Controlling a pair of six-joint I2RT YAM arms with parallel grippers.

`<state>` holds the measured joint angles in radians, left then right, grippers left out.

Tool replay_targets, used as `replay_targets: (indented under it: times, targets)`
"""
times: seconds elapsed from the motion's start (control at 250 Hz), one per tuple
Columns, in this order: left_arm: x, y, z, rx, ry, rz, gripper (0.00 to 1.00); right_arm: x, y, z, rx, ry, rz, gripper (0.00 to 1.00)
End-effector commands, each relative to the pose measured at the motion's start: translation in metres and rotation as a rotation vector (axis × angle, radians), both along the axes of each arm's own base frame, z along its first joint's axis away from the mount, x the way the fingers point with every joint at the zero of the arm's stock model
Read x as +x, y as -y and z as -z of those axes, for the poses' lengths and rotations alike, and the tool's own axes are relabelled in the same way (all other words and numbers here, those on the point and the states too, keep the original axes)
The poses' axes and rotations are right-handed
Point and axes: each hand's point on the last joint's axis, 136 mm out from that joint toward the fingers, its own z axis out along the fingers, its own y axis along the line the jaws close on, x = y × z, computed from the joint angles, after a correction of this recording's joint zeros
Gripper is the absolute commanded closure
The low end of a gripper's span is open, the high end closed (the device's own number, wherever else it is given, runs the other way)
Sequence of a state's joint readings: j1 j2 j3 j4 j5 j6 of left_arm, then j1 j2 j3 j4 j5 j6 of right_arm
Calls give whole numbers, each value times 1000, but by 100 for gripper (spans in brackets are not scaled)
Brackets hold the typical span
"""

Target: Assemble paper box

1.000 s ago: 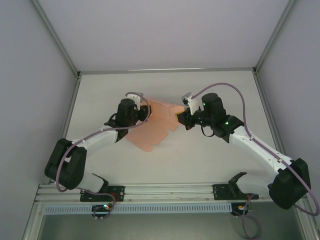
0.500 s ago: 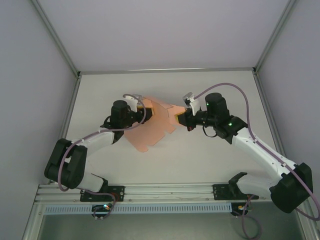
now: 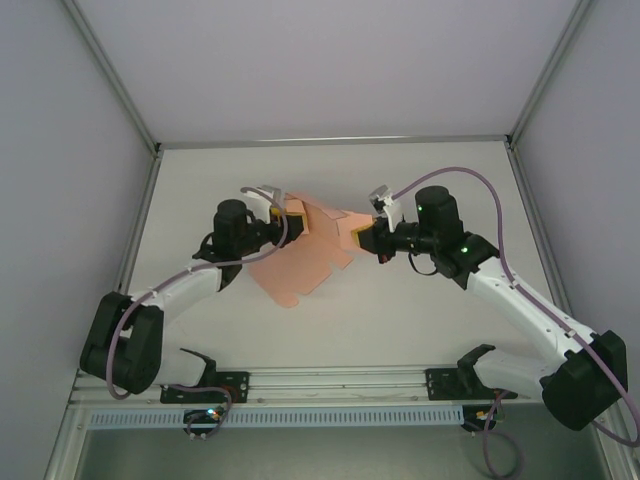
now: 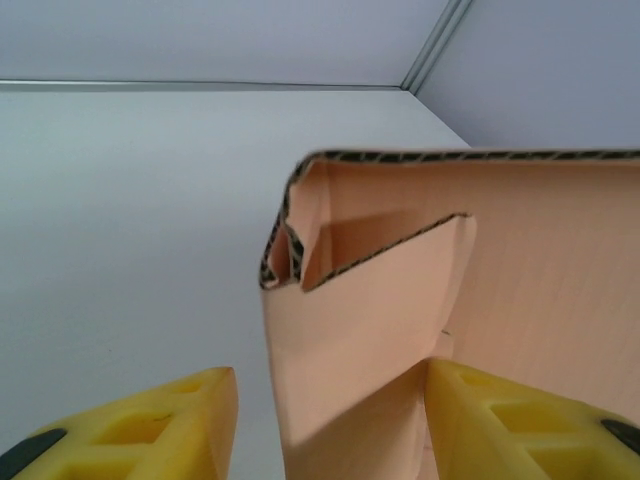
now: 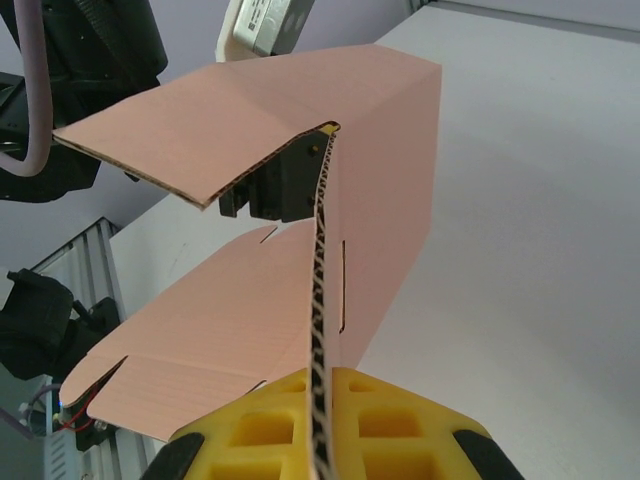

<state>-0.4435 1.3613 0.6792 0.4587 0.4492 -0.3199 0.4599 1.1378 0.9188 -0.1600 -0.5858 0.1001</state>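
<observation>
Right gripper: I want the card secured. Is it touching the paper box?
Touching. In the right wrist view an edge of the paper box sits pinched between the shut jaws of the right gripper.

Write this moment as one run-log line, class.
left gripper: open around folded flap | right gripper: shut on paper box edge | paper box: partly folded, unfinished

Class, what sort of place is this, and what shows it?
Probably a robotics lab test cell: a white table enclosed by plain panels, an aluminium rail bearing the left arm and right arm, and a paper box between them.
</observation>
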Motion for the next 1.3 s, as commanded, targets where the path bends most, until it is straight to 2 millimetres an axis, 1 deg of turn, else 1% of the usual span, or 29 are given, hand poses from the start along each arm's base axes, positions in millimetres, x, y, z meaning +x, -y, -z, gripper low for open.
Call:
replay_targets:
  times: [0.0,0.132,0.248,0.395,0.451,0.519,0.579,0.679,0.731,0.743,0.771,0.811,0.823,0.859,0.899,0.911,0.951,0.982,1.022,1.046,1.078,1.158,1.234,1.294]
  targets:
    - [1,2,-9,4,47,29,48,-11,-4,-9,37,24,-60,100]
    - [-1,11,-8,-13,51,82,48,-12,-5,-11,46,26,-74,100]
    - [-6,21,-8,-33,56,159,47,-16,-6,-17,68,37,-96,100]
    - [-7,23,-3,-37,58,177,48,-19,-6,-23,94,47,-119,100]
    - [-7,23,-5,-55,77,185,49,-22,-6,-25,110,46,-135,100]
    - [-7,22,-10,-85,98,184,62,-23,-6,-23,114,38,-138,100]
    - [-7,23,-16,-107,122,188,67,-21,-4,-20,110,23,-134,100]
    - [-5,23,-20,-108,130,187,92,-19,-2,-12,101,1,-121,100]
    - [-2,21,-18,-84,120,164,98,-15,2,-5,69,-4,-89,100]
    - [0,20,-16,-75,113,153,100,-14,3,-3,58,-5,-77,98]
    - [3,17,-14,-51,105,126,100,-10,8,3,29,-6,-46,91]
    - [7,12,-8,-10,93,83,100,-4,17,11,-29,-1,13,77]
    - [8,10,-7,5,90,68,100,-2,19,14,-47,0,32,74]
    - [12,3,-1,49,77,18,100,6,32,20,-109,17,105,64]
    - [14,-3,6,99,63,-23,100,14,48,26,-188,41,192,48]
    - [15,-5,8,116,57,-37,100,17,53,28,-213,49,221,45]
    - [18,-13,15,184,29,-94,100,24,71,29,-286,82,308,42]
    - [18,-19,22,248,3,-135,100,27,81,27,-331,114,349,39]
    - [17,-24,31,325,-26,-159,100,29,88,23,-368,154,369,35]
    - [14,-25,36,363,-36,-157,100,30,91,17,-379,187,381,30]
    - [11,-26,43,403,-51,-157,100,31,91,11,-379,221,381,26]
    - [5,-29,54,484,-87,-171,100,31,83,-2,-369,301,332,22]
    - [-2,-29,65,549,-121,-159,100,29,63,-14,-357,396,228,20]
    - [-5,-23,67,547,-121,-142,100,30,45,-16,-369,447,143,19]
